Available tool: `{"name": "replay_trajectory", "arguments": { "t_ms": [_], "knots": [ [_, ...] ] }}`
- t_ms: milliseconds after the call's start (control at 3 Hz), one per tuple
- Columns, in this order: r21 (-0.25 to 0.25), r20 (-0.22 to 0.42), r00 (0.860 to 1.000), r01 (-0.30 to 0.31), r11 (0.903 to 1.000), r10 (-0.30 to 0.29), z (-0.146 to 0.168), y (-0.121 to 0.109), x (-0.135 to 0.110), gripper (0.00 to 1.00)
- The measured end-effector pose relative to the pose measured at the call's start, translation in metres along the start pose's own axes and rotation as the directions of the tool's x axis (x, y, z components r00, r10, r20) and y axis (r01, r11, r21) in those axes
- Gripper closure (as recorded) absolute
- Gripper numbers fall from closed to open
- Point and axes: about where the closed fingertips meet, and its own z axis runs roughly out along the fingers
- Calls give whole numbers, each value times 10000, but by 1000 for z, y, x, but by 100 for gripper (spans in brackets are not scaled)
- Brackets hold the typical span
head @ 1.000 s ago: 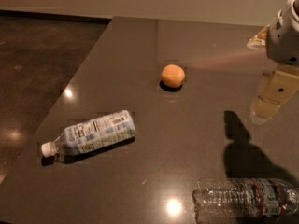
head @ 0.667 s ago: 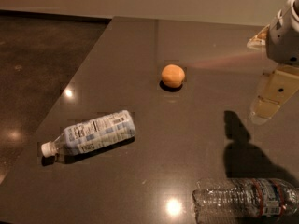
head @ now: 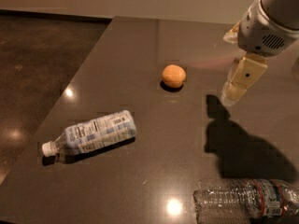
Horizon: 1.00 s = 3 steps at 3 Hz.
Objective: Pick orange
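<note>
The orange [head: 174, 75] is a small round fruit resting on the dark table [head: 135, 45], a little past its middle. My gripper [head: 230, 93] hangs from the white arm [head: 266, 24] at the upper right. It is above the table surface, to the right of the orange and apart from it. It holds nothing that I can see. Its shadow falls on the table below and to the right of the orange.
A labelled plastic bottle [head: 91, 133] with a white cap lies on its side near the table's left edge. A clear crumpled bottle [head: 247, 202] lies at the front right. The table's left edge drops to a dark floor [head: 32, 69].
My gripper has moved left toward the orange. The orange and both bottles have not moved.
</note>
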Motion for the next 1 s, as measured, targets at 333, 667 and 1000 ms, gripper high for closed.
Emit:
{"name": "replay_trajectory", "arguments": {
  "t_ms": [333, 667, 1000],
  "knots": [
    [-214, 305, 9994, -174, 9996, 180, 25, -24, -20, 0],
    [-489, 454, 9988, -181, 9986, 203, 57, -40, -45, 0],
    [-881, 601, 9980, -136, 9960, 190, 93, -46, -67, 0]
  ]
}}
